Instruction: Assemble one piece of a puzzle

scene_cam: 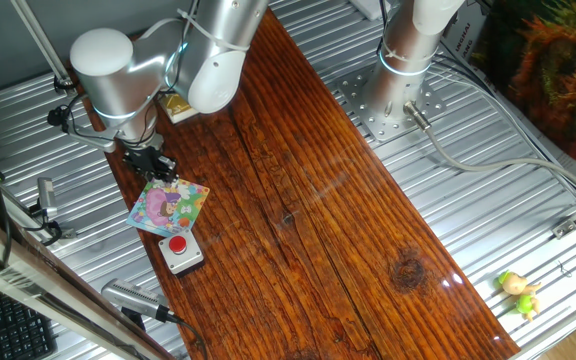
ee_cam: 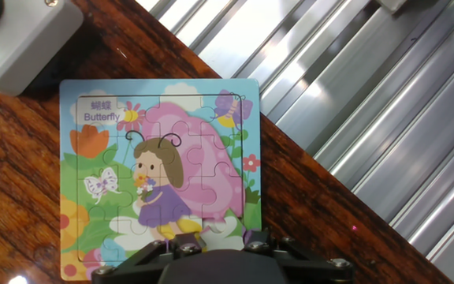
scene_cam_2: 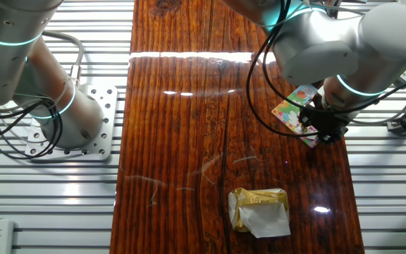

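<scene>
The puzzle (ee_cam: pixel 160 166) is a small square board with a pastel butterfly-girl picture, lying flat on the wooden tabletop (scene_cam: pixel 318 200). In the fixed views the puzzle (scene_cam: pixel 169 206) (scene_cam_2: pixel 298 109) sits near the table's edge. My gripper (ee_cam: pixel 211 244) is low over the board's near edge, seen as black fingers at the bottom of the hand view. The fingertips straddle a piece-wide patch of the bottom row. The picture looks whole where it shows. Whether the fingers clamp a piece is hidden by the gripper body. In both fixed views the gripper (scene_cam: pixel 154 163) (scene_cam_2: pixel 325 128) hangs over a corner of the board.
A grey box with a red button (scene_cam: pixel 180 251) (ee_cam: pixel 6 39) stands just beside the puzzle. A yellow-and-white packet (scene_cam_2: pixel 261 211) (scene_cam: pixel 177 107) lies on the wood further off. Ribbed metal (ee_cam: pixel 369 118) flanks the tabletop, and a small toy (scene_cam: pixel 518 292) lies on it.
</scene>
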`<state>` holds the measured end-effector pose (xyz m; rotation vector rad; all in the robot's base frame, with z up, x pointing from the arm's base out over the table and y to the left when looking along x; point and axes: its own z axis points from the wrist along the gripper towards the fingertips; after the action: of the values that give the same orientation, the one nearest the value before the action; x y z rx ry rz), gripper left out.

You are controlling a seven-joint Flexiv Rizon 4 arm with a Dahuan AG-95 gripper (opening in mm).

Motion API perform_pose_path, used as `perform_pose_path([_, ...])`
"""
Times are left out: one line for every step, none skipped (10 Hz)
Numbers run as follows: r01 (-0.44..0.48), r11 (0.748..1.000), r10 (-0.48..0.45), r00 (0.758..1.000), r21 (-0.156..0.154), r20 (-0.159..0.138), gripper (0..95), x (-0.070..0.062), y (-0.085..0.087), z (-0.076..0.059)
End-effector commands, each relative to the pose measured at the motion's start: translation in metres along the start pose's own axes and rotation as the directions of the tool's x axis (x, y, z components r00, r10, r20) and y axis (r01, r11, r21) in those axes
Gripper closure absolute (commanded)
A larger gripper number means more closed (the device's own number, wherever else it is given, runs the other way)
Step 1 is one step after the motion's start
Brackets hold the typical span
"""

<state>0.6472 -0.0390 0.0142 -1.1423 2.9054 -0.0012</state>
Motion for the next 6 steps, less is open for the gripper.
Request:
perform_pose_path([-0.003, 1.0, 0.003, 1.0, 0.001, 0.001, 57.0, 0.0002, -0.0002, 0.0009])
perform_pose_path([-0.005, 1.0, 0.005, 1.0, 0.002, 0.001, 57.0, 0.0002, -0.0001, 0.0013])
perform_pose_path([-0.005, 1.0, 0.005, 1.0, 0.002, 0.002, 57.0, 0.0002, -0.0001, 0.0019])
perform_pose_path([-0.005, 1.0, 0.005, 1.0, 0.002, 0.004, 57.0, 0.0002, -0.0001, 0.002])
perform_pose_path([-0.004, 1.0, 0.004, 1.0, 0.002, 0.004, 57.0, 0.0002, -0.0001, 0.0022])
perform_pose_path([-0.005, 1.0, 0.005, 1.0, 0.003, 0.003, 57.0, 0.0002, -0.0001, 0.0023])
